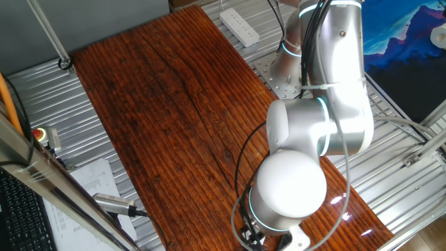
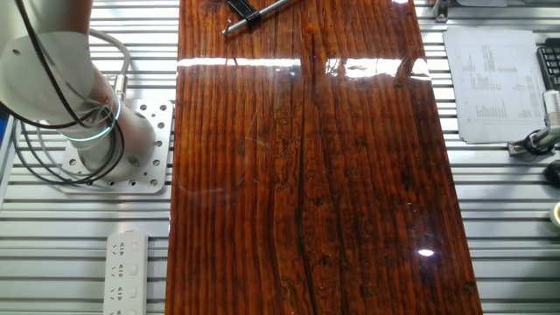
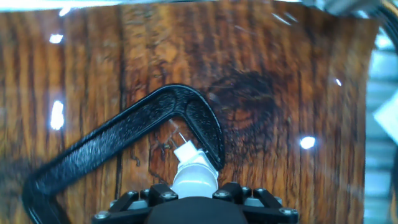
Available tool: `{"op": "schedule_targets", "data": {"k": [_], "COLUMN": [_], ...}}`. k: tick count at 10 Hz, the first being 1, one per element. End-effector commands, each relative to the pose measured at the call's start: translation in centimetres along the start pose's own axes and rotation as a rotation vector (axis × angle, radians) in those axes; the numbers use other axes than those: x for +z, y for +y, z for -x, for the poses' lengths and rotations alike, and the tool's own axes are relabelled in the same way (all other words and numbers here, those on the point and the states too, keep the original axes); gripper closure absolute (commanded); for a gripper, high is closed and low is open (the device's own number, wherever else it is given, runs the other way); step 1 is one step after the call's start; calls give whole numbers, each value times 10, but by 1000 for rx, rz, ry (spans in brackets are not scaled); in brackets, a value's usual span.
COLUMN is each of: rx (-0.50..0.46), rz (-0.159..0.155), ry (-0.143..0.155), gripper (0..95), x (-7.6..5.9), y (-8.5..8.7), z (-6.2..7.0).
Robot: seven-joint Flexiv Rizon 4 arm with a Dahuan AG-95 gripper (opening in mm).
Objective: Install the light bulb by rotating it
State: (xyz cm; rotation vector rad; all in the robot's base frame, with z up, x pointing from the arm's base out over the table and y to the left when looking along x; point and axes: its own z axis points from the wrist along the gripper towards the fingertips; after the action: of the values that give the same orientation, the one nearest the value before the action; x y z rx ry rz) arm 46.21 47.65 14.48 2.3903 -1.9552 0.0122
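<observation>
In the hand view a small white light bulb [image 3: 194, 175] sits between my two black fingers [image 3: 155, 194], dome toward the camera. Its short pale base [image 3: 185, 151] points at the inner curve of a black C-shaped clamp [image 3: 124, 140] lying on the wooden table [image 3: 280, 93]. My gripper [image 3: 194, 190] is shut on the bulb. In one fixed view the arm's round white joint [image 1: 289, 188] hides the gripper and bulb at the table's near end. The other fixed view shows neither bulb nor gripper.
A white piece [image 1: 298, 241] pokes out under the arm. A power strip [image 1: 239, 26] and the arm's base plate [image 2: 122, 149] lie beside the table. The black clamp's metal rod lies at the table's far end, and a paper sheet [image 2: 494, 83] lies on the rack.
</observation>
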Motion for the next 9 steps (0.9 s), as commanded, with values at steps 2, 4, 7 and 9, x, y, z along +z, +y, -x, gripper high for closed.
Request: {"op": "schedule_targets", "data": {"k": [2, 4, 7, 9], "rx": [-122, -143, -143, -154], "rz": [-2, -5, -6, -7], "ry": [-4, -8, -7, -7], "gripper": [380, 380, 380, 380], "x": [3, 8, 10, 12], "y": [3, 3, 3, 3], "z": [0, 0, 0, -2]}}
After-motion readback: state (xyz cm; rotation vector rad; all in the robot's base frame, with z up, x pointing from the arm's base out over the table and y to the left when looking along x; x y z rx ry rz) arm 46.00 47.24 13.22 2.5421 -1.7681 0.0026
